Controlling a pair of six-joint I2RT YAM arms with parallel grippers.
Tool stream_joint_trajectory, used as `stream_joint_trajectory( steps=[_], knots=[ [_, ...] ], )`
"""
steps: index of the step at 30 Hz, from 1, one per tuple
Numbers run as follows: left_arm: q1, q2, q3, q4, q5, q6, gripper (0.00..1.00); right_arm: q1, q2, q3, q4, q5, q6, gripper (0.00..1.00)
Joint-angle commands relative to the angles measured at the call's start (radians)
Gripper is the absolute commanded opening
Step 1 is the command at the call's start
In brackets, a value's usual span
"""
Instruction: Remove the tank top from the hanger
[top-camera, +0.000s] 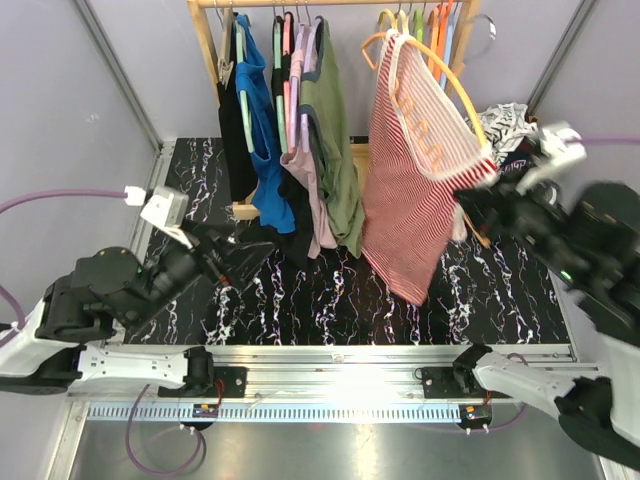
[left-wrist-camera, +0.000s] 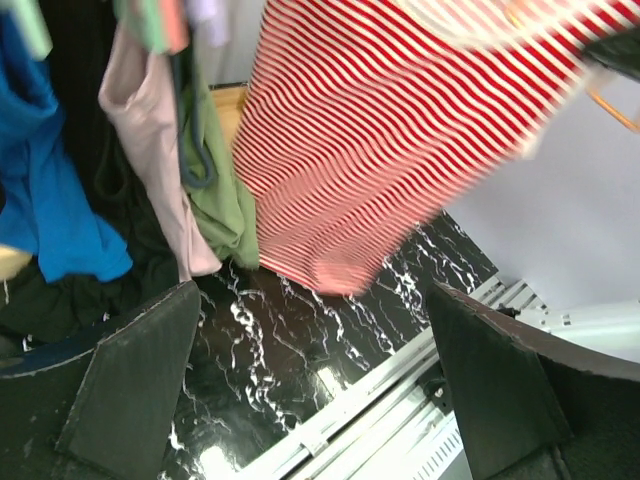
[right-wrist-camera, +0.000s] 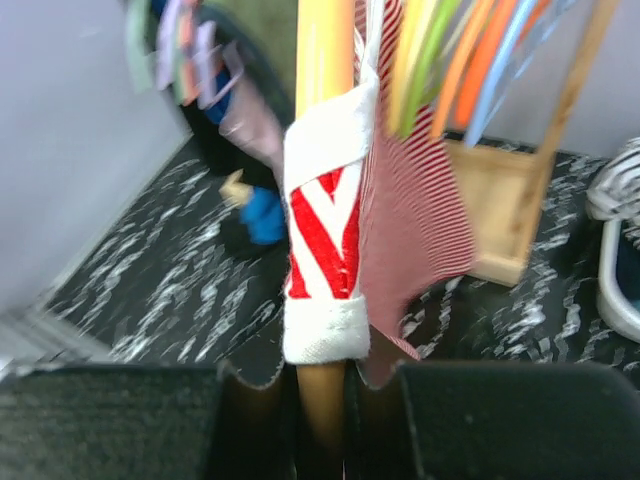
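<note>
Red-and-white stripes run across the tank top (top-camera: 415, 180), which hangs slanted on a yellow hanger (top-camera: 452, 80), swung out to the right of the other garments (top-camera: 325, 130), its lower edge just above the tabletop (top-camera: 330, 300). A white-hemmed strap wraps the hanger arm. The right gripper (top-camera: 480, 205) clamps that arm; the left gripper (top-camera: 245, 255) is spread wide, high above the tabletop.

Bright, even overhead light fills your top view, with white glare on the metal rail (top-camera: 340, 362) at 6 o'clock and motion blur on the right arm (top-camera: 560, 235) at 3 o'clock. Your left wrist view smears the striped tank top (left-wrist-camera: 400, 150) at 1 o'clock. Your right wrist view is soft in the background, with the yellow hanger (right-wrist-camera: 322, 60) sharp at 12 o'clock and deep shadow at 6.
</note>
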Motion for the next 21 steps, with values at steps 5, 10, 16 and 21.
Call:
stream_joint_trajectory(
  steps=[5, 10, 16, 21],
  knots=[
    [-0.001, 0.238, 0.163, 0.12, 0.038, 0.14, 0.99, 0.003, -0.143, 0.048, -0.397, -0.363, 0.165, 0.0],
    [0.02, 0.408, 0.229, 0.138, 0.082, 0.119, 0.99, 0.003, -0.315, -0.077, -0.491, -0.492, 0.386, 0.0],
    [0.098, 0.55, 0.225, 0.152, 0.219, -0.008, 0.99, -0.008, -0.446, -0.202, -0.514, -0.56, 0.535, 0.0],
    [0.102, 0.597, 0.202, 0.211, 0.25, -0.056, 0.98, -0.037, -0.467, -0.229, -0.571, -0.581, 0.516, 0.0]
  ],
)
